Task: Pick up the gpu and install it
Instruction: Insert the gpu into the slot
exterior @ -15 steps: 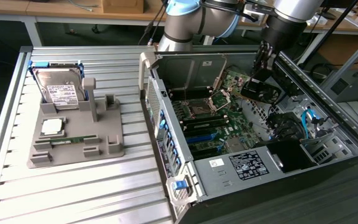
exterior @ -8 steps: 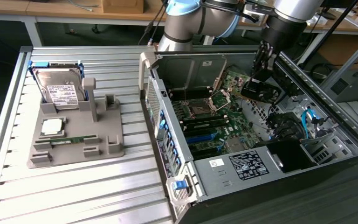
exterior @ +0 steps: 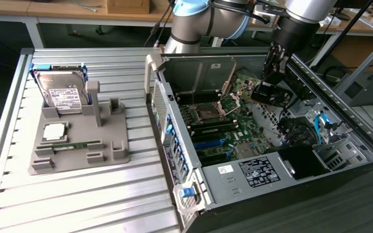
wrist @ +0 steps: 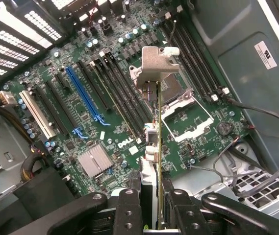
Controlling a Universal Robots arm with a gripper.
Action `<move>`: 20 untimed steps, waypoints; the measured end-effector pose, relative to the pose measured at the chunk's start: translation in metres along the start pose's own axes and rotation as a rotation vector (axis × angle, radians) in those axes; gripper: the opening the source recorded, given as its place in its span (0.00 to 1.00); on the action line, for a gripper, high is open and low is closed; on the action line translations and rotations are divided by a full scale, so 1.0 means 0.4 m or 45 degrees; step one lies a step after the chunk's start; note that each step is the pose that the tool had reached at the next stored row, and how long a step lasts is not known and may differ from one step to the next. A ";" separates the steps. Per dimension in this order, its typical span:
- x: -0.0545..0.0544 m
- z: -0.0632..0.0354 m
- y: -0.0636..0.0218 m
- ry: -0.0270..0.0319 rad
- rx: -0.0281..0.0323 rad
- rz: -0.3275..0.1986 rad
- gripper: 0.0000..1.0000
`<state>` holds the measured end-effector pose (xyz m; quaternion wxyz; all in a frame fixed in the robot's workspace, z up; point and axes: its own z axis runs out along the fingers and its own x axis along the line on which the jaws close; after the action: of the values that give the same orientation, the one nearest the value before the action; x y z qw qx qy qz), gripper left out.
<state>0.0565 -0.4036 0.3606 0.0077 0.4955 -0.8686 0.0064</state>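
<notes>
**A:** What is the hand doing right now?

**B:** The hand is clamping the gpu. In the wrist view its fingers are pressing on the card's two flat faces, and the gpu is showing edge-on with its silver bracket pointing away from the hand.

**A:** And where is the card sitting?

**B:** It is hanging inside the open computer case, above the motherboard on the case's floor. I cannot tell whether it is touching the board. From the wrist, its edge is running at a slant to the long black slots, with the blue slot lying off to one side.

**A:** Is anything lying outside the case?

**B:** Yes. A gray holder is resting on the slatted surface on the exterior view's left of the case, well apart from it. A hard drive is standing upright in that holder.
</notes>
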 end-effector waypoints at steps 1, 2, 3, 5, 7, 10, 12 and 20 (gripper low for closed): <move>0.000 0.000 0.000 -0.0001 0.0001 -0.005 0.27; 0.000 0.000 0.000 -0.0001 0.0002 -0.009 0.27; 0.000 0.000 0.000 -0.0001 0.0003 -0.013 0.27; 0.000 0.000 0.000 -0.0001 0.0005 -0.021 0.27; 0.000 0.000 0.000 -0.0002 0.0006 -0.031 0.27; 0.000 0.000 0.000 -0.0002 0.0009 -0.043 0.27; 0.000 0.000 0.000 -0.0002 0.0010 -0.051 0.27; 0.000 0.000 0.000 -0.0004 0.0017 -0.084 0.27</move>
<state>0.0565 -0.4036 0.3606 0.0075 0.5237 -0.8518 0.0066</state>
